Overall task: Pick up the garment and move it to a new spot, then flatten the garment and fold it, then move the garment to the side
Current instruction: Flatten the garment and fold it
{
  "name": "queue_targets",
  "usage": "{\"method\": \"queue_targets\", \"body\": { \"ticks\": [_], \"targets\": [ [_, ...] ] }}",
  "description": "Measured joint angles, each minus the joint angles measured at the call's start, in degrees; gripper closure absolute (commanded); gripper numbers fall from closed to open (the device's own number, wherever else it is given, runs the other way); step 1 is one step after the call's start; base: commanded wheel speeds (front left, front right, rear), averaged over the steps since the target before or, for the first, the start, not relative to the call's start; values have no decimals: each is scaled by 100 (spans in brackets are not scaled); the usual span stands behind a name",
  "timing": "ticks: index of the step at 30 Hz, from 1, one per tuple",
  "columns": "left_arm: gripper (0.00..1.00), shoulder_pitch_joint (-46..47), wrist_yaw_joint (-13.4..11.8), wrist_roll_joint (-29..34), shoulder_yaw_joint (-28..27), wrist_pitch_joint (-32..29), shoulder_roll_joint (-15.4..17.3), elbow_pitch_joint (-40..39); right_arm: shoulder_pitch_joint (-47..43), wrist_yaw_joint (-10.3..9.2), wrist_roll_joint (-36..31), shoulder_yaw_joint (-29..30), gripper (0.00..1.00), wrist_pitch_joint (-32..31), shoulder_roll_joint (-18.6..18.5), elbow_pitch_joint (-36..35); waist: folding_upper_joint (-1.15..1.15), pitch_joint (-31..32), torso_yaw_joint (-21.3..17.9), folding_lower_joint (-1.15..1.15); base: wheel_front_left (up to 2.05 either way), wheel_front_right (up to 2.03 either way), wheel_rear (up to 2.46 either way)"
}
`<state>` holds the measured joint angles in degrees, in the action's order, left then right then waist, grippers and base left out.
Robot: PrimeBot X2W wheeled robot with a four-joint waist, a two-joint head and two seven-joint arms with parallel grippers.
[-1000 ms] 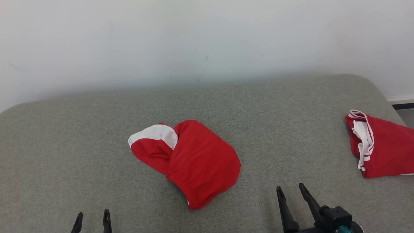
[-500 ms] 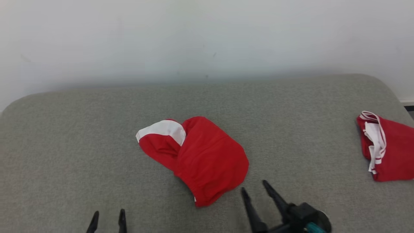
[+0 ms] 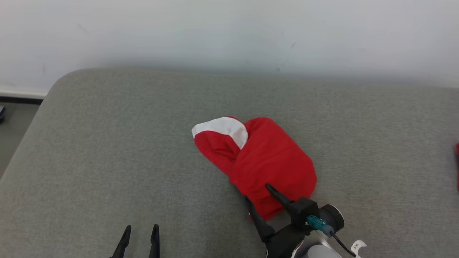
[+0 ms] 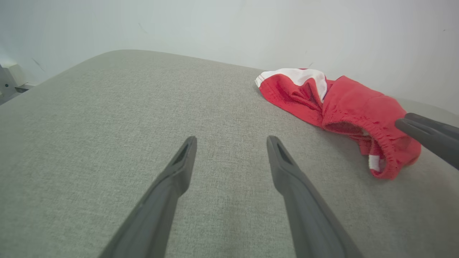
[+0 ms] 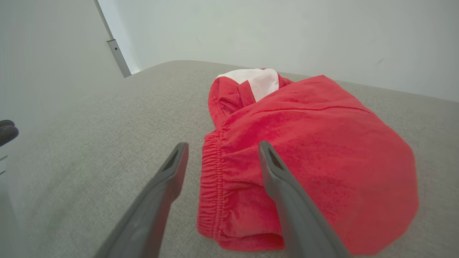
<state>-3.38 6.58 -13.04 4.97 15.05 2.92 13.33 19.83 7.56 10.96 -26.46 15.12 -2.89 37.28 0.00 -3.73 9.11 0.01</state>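
Grey fabric tabletop (image 3: 107, 143) against a white wall (image 3: 229, 32). The crumpled red garment (image 3: 265, 161) lies at the right tool's (image 3: 256, 191) spread fingertips. The right wrist view reveals its elastic waistband (image 5: 211, 179) between them. The left tool (image 3: 142, 226), fingers apart, is well clear of it.

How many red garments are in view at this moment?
2. One crumpled red garment lies in the middle of the grey cushion, with the right gripper, jaws open, at its near edge. A red sliver at the head view's right edge looks like a second, mostly cut off.
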Motion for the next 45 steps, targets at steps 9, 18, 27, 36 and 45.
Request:
{"method": "queue_targets", "body": {
  "ticks": [9,18,27,36,45],
  "targets": [
    [0,27,-53,-229,31,0,2,10,222,0,-212,42,39,-25,-1,679,0,-313,330,0,0,0,0],
    [0,162,-68,-279,103,0,-1,1,342,-1,103,-88,100,-21,-10,320,1,-380,214,0,0,0,0],
    [0,99,-103,-311,109,0,0,109,358,0,1303,1061,100,-12,10,-1508,0,-225,-43,-1,0,0,0],
    [0,102,-105,-390,190,0,-1,151,197,-1,526,3317,69,-1,-22,-1060,0,-164,-156,-1,0,0,0],
    [0,115,-102,-381,151,0,-1,213,259,-1,-452,4601,0,0,-82,-648,0,-275,-207,0,0,0,0]
  ]
}}
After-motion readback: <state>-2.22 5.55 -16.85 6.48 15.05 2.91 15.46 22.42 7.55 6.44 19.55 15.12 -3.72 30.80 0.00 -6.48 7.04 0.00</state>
